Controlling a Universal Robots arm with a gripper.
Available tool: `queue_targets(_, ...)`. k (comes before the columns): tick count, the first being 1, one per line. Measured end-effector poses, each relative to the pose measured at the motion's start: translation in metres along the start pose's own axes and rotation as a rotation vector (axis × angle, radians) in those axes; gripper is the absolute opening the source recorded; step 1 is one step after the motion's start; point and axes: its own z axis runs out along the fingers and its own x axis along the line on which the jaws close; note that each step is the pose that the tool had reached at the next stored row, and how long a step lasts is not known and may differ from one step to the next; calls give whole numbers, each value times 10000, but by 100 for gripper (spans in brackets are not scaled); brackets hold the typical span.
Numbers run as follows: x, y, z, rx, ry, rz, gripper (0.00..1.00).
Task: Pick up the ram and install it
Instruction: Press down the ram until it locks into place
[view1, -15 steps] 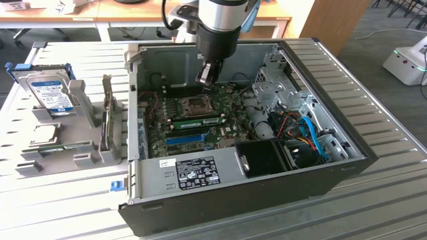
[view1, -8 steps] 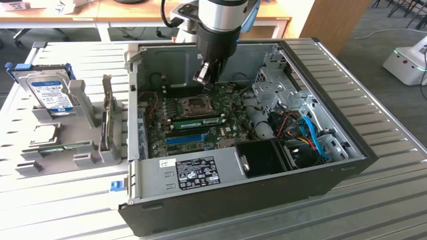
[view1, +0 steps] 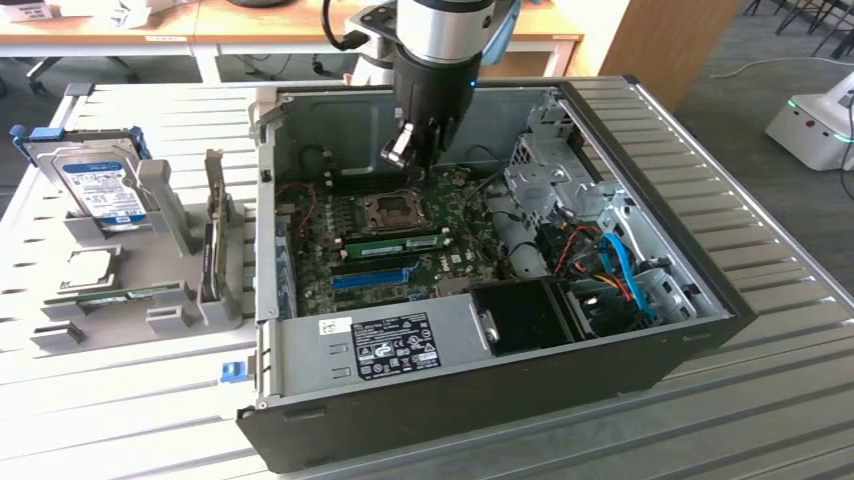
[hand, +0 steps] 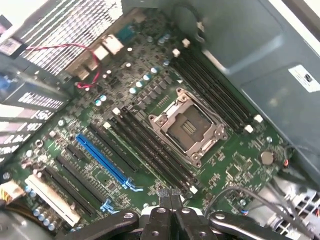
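Green circuit board covered the floor of the opened computer case (view1: 641, 330) in the exterior view, with the metal CPU socket (view1: 395, 209) near its middle. The ram (view1: 391, 241), a thin green stick, lay seated in a slot just in front of the socket, parallel to the blue slot strip (view1: 370, 277) nearer the camera. The end effector (view1: 400, 150) hung above the board behind the socket, clenched and holding nothing; its tip was small and partly lost against the dark case wall. The arm's upper part was cut off by the frame edge. On the ribbed desk (view1: 120, 400), toward the exterior view's left, a grey fixture (view1: 147, 250) held a silver hard drive (view1: 100, 190) with a blue label upright.

In the wrist view, the end effector (hand: 169, 197) showed black fingers pressed together, empty, over the motherboard (hand: 235, 170). The square CPU socket (hand: 187, 127) sat open with a bare metal frame. Long black memory slots (hand: 155, 150) ran beside it on both sides, and a blue slot strip (hand: 102, 160) lay farther off. The seated stick could not be made out here.
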Motion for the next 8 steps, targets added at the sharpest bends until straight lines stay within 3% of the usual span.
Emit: queue_targets(8,2,2,6,90,-53,1169,11)
